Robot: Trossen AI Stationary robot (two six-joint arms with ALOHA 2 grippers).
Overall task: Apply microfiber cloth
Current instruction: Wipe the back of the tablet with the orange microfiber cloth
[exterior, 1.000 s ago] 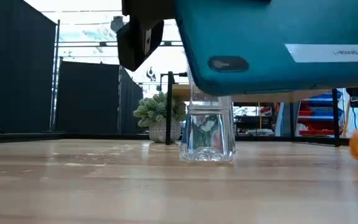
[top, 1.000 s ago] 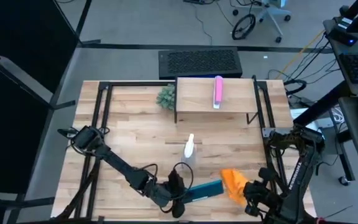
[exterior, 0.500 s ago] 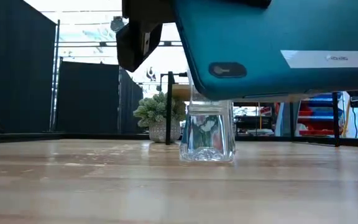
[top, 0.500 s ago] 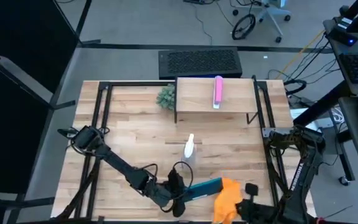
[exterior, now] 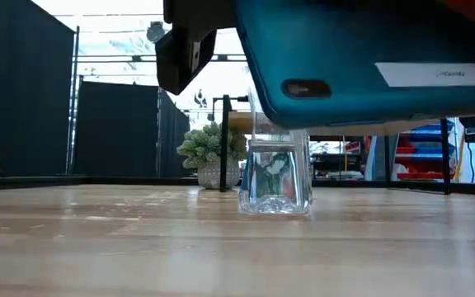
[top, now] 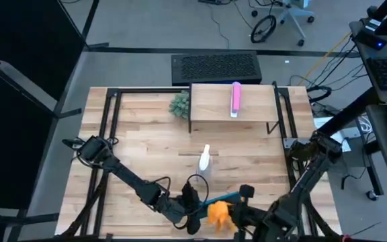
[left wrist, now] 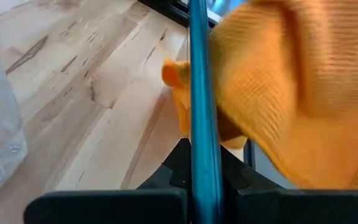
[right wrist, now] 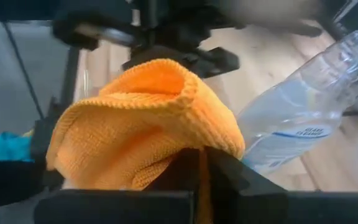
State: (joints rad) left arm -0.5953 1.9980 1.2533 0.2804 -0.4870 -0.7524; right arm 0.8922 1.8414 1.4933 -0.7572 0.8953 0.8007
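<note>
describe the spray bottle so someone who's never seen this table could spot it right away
Start at the raised wooden shelf along the table's far edge, then come toward the near edge, about midway across. The spray bottle stands upright there, alone on bare wood. It is clear plastic with a white top, unlike the pink bar or small plant up by the shelf.

Wood-plank desk point(top: 146, 148) w/ black frame rails. On it: clear spray bottle point(top: 205, 161) upright near centre, small potted plant point(top: 179, 104) toward the back, raised wooden shelf point(top: 213, 104) beside the plant, carrying pink bar point(top: 235, 99).
</note>
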